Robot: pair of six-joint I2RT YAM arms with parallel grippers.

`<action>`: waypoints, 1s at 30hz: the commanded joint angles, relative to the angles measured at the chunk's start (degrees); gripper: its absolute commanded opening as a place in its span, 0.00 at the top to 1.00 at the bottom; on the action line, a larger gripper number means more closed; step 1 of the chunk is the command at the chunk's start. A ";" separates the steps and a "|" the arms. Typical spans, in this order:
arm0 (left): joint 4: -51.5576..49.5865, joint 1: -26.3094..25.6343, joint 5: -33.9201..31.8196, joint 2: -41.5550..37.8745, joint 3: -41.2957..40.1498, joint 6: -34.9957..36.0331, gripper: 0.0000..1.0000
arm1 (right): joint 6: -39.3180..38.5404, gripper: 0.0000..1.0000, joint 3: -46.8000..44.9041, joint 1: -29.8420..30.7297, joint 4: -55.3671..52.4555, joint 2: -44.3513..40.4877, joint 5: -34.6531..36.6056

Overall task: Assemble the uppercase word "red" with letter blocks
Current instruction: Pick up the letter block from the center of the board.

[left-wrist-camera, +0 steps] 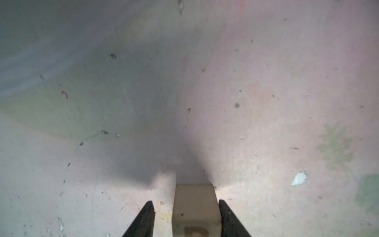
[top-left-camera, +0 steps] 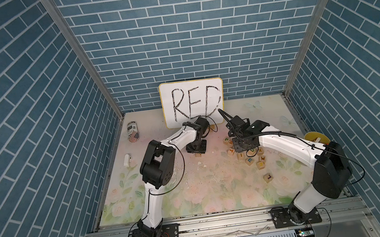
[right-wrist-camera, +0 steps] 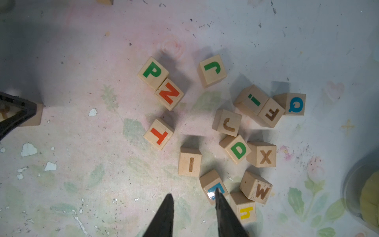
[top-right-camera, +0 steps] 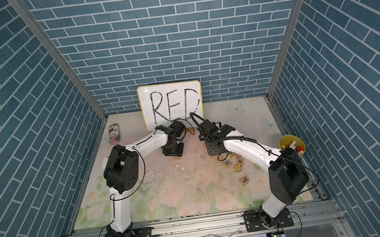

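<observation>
The whiteboard (top-left-camera: 192, 102) with "RED" handwritten in black stands at the back of the floral tabletop (top-left-camera: 194, 198). In front of it, about level with its middle letter, the left gripper (left-wrist-camera: 185, 202) is down at the tabletop, its jaws straddling the orange-lettered cube (left-wrist-camera: 195, 209). In the left wrist view, 1 jaw lies against the cube's side. The other has a strip of tabletop between it and the wood, so the jaws are parted around the cube, not clamped on it. The cube rests on the tabletop. Its letter is cut off by the frame edge and cannot be read for sure. In both top views only a corner of it shows beneath the gripper.

The loose cluster of letter blocks (right-wrist-camera: 226, 123) lies in front of the whiteboard, off toward the robot's right of it and well apart from the orange-lettered cube. The right gripper (right-wrist-camera: 193, 192) hangs over this cluster. Its jaws are narrowly parted with bare tabletop showing between them, and they grasp nothing. 1 jaw tip overlaps a tilted cube with a partly hidden blue letter.

The D cube (right-wrist-camera: 235, 149), green letter up, sits inside the cluster just beside the X cube (right-wrist-camera: 264, 156). The E cube (top-left-camera: 249, 160), blue letter up in both top views, lies on the side of the cluster away from the whiteboard, near the W cube (top-left-camera: 262, 158). The L cube (top-left-camera: 267, 177) lies alone, the farthest block from the whiteboard.
</observation>
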 commanded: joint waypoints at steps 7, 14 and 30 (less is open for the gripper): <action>0.46 -0.43 -1.87 -0.73 -2.84 1.41 0.62 | 0.51 0.64 0.23 0.12 0.51 -0.14 0.29; -0.29 -0.35 -4.89 -2.99 -2.64 4.78 0.69 | 0.59 0.64 0.16 0.12 0.75 -0.40 0.31; 1.94 7.42 -5.28 -14.95 -11.94 18.42 0.69 | -0.74 0.63 1.56 -0.15 2.03 1.83 -0.19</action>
